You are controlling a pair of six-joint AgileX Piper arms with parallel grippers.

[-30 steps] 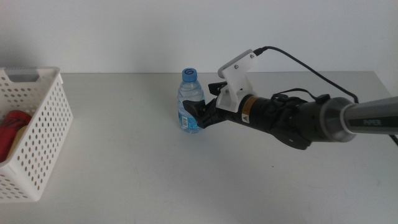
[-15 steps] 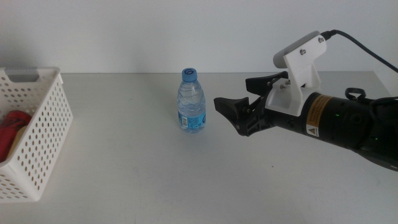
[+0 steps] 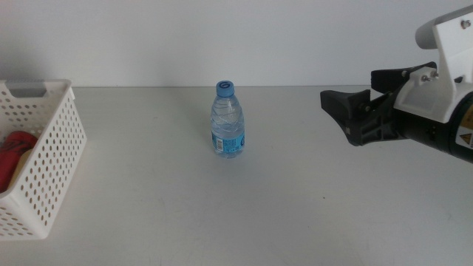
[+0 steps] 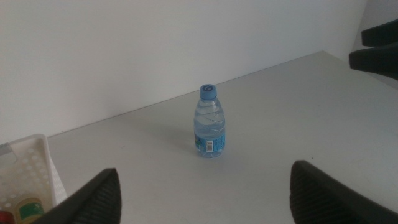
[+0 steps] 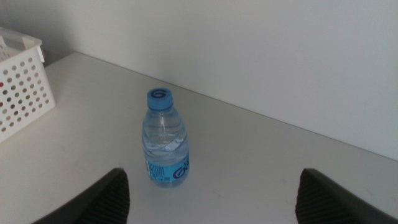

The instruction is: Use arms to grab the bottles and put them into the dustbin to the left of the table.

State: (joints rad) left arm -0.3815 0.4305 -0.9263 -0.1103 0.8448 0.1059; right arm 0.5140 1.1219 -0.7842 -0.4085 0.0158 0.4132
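Right hand (image 3: 347,111) back, off bottle (image 3: 228,120)

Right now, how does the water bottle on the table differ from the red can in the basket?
The water bottle stands upright and alone on the table; the red can lies inside the white basket at the table's left. The bottle is clear with a blue cap and label; the can is red and mostly hidden behind the basket wall. Neither is held: the right end effector is open, off to the right.
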